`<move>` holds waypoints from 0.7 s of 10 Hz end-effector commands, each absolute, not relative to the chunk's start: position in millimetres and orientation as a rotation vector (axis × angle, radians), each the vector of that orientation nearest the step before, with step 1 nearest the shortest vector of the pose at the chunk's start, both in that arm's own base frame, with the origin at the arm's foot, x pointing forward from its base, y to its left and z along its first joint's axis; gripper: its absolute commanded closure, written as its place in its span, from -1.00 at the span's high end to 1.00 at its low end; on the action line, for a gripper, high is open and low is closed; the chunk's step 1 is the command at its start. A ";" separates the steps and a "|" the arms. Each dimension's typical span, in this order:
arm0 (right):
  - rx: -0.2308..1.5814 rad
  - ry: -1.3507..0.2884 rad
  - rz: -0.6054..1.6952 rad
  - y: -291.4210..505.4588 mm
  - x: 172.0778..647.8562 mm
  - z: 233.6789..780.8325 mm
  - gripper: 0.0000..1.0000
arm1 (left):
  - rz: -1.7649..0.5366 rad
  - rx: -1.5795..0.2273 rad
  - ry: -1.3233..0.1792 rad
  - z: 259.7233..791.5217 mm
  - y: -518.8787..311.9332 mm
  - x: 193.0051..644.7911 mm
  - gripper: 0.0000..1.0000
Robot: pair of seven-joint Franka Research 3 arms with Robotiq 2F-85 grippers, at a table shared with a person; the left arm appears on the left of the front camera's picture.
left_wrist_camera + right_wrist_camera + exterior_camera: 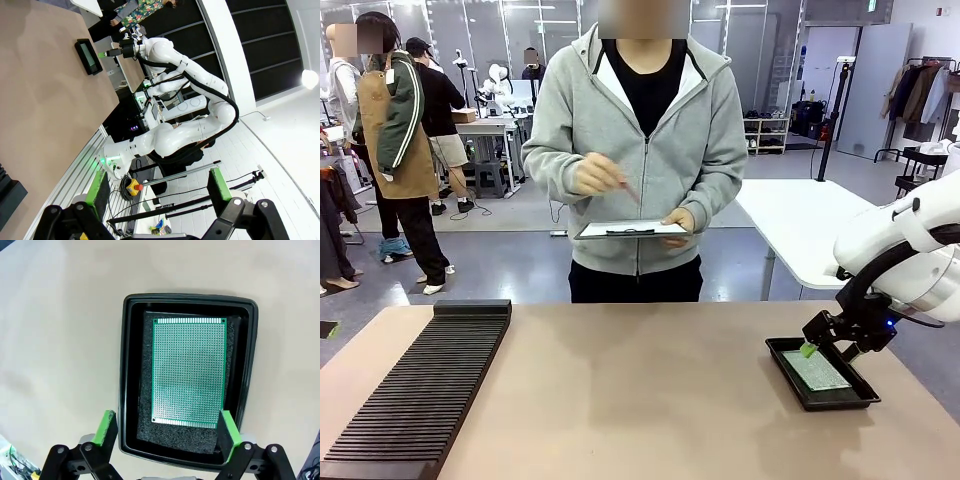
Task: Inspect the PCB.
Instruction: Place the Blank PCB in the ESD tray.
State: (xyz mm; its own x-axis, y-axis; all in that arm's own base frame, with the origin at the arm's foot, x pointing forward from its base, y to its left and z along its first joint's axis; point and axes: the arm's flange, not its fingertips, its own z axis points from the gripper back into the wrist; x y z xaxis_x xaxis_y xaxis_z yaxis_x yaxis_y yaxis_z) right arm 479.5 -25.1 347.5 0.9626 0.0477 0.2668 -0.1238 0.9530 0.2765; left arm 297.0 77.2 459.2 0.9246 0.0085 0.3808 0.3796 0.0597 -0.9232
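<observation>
Right claw (810, 347) hangs open over the black tray (790, 378) at the worktop's (640, 400) right edge, PCB (817, 370) inside; the person's hand (597, 175) seems to hold a pen over the clipboard (630, 230).

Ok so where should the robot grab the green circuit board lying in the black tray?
Probably across its two long edges, coming straight down from above. The circuit board lies flat on dark foam inside the tray, so its faces can't be pinched. The right gripper hangs over it, jaws open slightly wider than the board, already lined up with those edges.
</observation>
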 end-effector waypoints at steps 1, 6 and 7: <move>0.291 -0.269 0.091 -25.0 480.4 348.6 1.00 | -0.290 -1.491 -0.320 460.5 77.8 296.1 1.00; 0.291 -0.269 0.091 -25.0 480.4 348.6 1.00 | -0.290 -1.491 -0.320 460.5 77.8 296.1 1.00; 0.291 -0.269 0.091 -25.0 480.4 348.6 1.00 | -0.290 -1.491 -0.320 460.5 77.8 296.1 1.00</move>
